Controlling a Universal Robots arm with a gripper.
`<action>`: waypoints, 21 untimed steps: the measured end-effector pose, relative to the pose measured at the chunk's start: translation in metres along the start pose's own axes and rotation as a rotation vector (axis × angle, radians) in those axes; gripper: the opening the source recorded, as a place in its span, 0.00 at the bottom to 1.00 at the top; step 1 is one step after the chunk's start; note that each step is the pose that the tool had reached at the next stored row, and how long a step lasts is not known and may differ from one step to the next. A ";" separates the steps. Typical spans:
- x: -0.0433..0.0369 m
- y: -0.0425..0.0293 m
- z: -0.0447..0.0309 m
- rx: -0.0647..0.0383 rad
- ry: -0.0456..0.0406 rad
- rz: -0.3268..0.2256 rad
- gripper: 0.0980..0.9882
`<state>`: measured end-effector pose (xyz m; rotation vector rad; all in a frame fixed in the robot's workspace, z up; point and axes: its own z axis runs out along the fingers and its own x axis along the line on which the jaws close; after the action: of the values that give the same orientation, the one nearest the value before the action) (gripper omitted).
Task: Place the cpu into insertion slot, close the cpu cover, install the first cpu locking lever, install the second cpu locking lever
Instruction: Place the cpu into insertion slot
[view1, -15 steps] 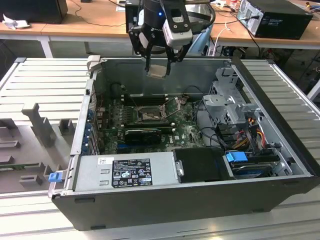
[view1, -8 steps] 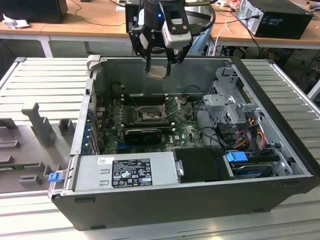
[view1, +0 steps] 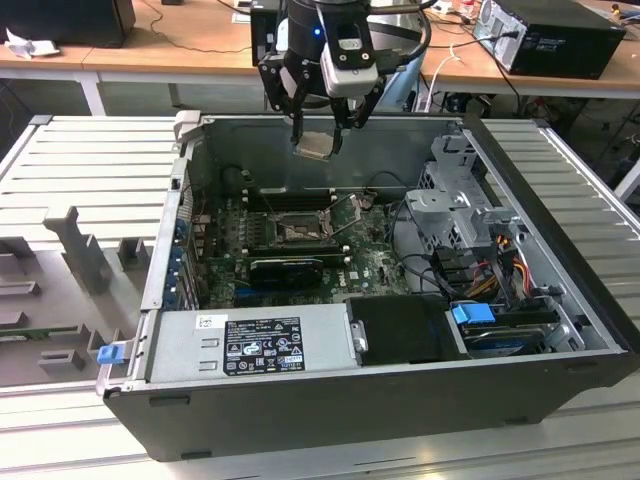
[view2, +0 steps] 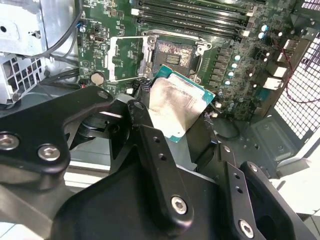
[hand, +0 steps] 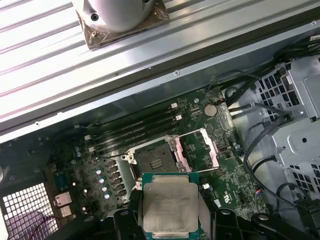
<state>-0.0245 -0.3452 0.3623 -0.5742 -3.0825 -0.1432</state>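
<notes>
the gripper (view1: 318, 138) hangs over the open computer case (view1: 560, 400), and its fingers (view2: 155, 150) are closed on the cpu (view1: 313, 146), pinching it by opposite edges. in the exterior view the chip sits high, about level with the case's far wall. the insertion slot (view1: 297, 232) lies well below it on the board, toward 6 o'clock from the chip. the power supply (view1: 255, 340) fills the case's 6 o'clock edge.

what could go wrong:
- the hold is on thin edges only, so a small slip could drop the cpu onto the board.
- in the second wrist view the cpu (view2: 177, 107) looks skewed against the insertion slot (view2: 174, 55). if it goes down that way, a corner could land on the slot's contacts or rim instead of seating flat.
- the cpu cover (view2: 146, 57) stands swung open just beside the slot, and a drifting descent could clip it.

the exterior view gives the height and the gap between chip and slot, but the slot is small there. the first wrist view looks down past the cpu (hand: 169, 210) and shows the insertion slot (hand: 155, 162) bare, the cpu cover (hand: 211, 149) lifted clear, and the memory slots (hand: 135, 125) beyond. the second wrist view adds the smeared grey top of the chip and its green edge.
</notes>
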 end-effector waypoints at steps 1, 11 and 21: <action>0.0000 0.0000 0.0000 0.000 -0.0004 0.004 0.49; 0.0000 0.0000 0.0000 -0.001 -0.0054 0.060 0.49; 0.0000 0.0000 0.0000 -0.002 -0.0105 0.117 0.49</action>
<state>-0.0245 -0.3452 0.3624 -0.7552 -3.0487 -0.1435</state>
